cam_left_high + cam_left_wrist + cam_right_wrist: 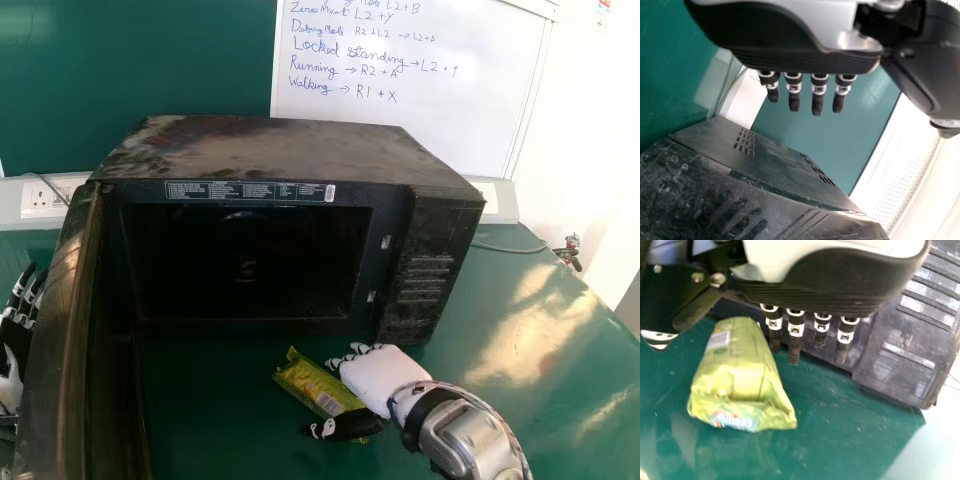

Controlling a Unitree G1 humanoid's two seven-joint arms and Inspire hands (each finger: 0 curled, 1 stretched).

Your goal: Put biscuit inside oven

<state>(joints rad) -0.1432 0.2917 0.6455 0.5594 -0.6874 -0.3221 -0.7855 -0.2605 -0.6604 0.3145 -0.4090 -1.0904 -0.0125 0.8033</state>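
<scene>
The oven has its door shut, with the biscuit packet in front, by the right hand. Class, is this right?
No: the head view shows the door open, not shut. The packet is in front of the oven, by the right hand, as stated.

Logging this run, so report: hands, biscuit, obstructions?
Right hand open, at biscuit packet; left hand open, beyond oven door. Packet on table before oven. Door swung open, nothing seen blocking the opening.

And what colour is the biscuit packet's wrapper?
Yellowish green wrapper, best seen in the right wrist view.
</scene>
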